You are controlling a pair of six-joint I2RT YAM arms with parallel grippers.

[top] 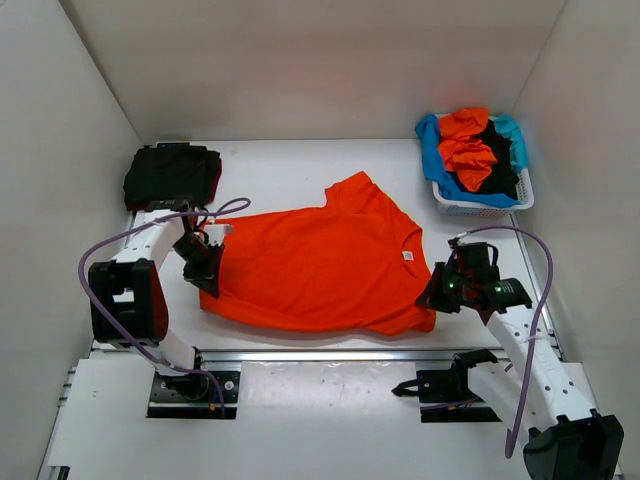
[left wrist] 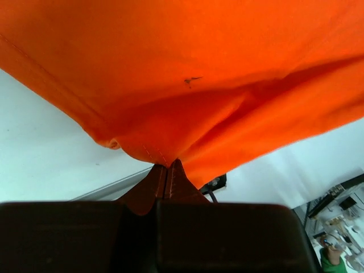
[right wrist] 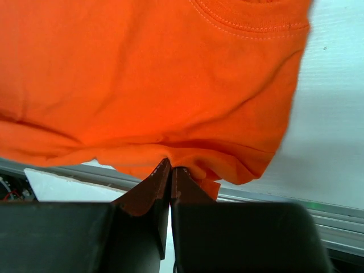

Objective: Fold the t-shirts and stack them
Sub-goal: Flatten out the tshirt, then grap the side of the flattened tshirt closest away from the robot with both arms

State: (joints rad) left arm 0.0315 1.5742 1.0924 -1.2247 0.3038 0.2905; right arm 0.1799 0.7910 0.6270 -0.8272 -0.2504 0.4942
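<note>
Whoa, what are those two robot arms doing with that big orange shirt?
They're getting it ready to fold. The orange t-shirt lies spread out on the white table. The left gripper has its jaws shut on the shirt's bottom edge, and the right gripper has its jaws shut on the collar end, near a sleeve. A dark folded pile sits at the back left. The white basket at the back right holds more crumpled shirts.
</note>
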